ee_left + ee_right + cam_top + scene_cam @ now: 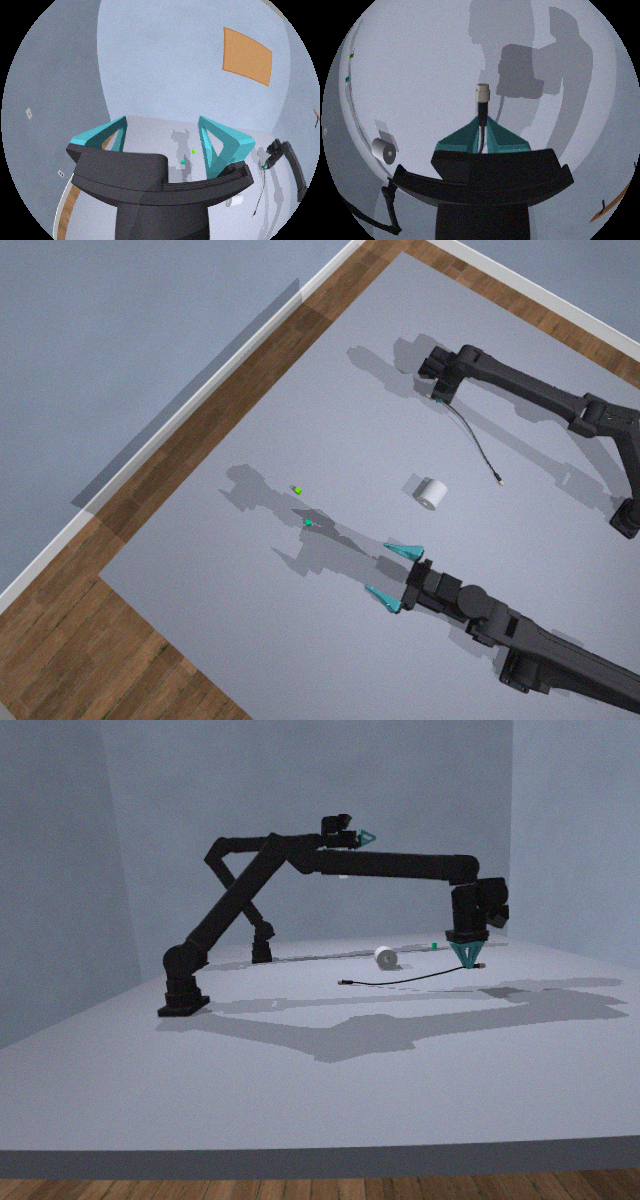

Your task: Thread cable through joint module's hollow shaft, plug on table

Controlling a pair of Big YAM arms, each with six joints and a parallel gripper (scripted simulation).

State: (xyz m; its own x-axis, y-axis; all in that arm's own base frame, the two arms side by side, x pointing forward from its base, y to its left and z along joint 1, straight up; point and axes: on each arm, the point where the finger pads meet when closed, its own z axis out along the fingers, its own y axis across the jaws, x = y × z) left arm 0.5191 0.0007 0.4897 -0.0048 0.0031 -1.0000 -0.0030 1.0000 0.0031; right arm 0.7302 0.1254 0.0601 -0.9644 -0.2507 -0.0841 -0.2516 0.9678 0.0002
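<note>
The white joint module [432,493] lies on its side on the grey table, apart from both arms; it also shows in the exterior view [385,957] and small in the right wrist view [384,150]. My right gripper [438,399] points down at the table and is shut on the thin black cable [473,438] close to one end. A short connector [482,94] sticks out past the fingertips. The cable's other end [500,481] lies on the table to the side of the module. My left gripper [395,575] is open, empty and held high above the table.
Two small green cubes [297,490] [308,522] sit on the table, away from the module. A wooden floor border [206,395] surrounds the grey table top. The arm bases stand along one side of the table.
</note>
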